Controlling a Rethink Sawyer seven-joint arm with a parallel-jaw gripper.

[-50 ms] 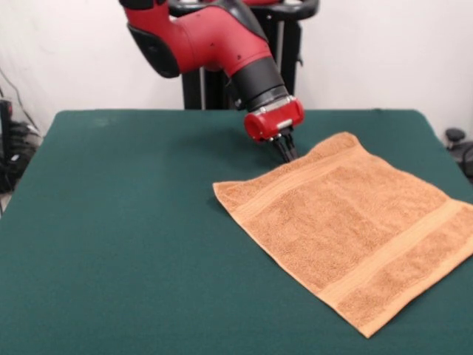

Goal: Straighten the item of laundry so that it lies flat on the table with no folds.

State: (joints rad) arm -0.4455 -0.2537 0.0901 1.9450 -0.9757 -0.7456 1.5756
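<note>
The orange-tan terry towel [347,229] lies spread nearly flat on the green counter [126,244], toward its right side. The claw [287,150], tips together, presses its far edge, probably pinching it to tug it smooth.

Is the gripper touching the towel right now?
Cannot tell. In the front view the gripper tips meet the towel far edge, but this angle shows neither contact nor a gap.
</note>
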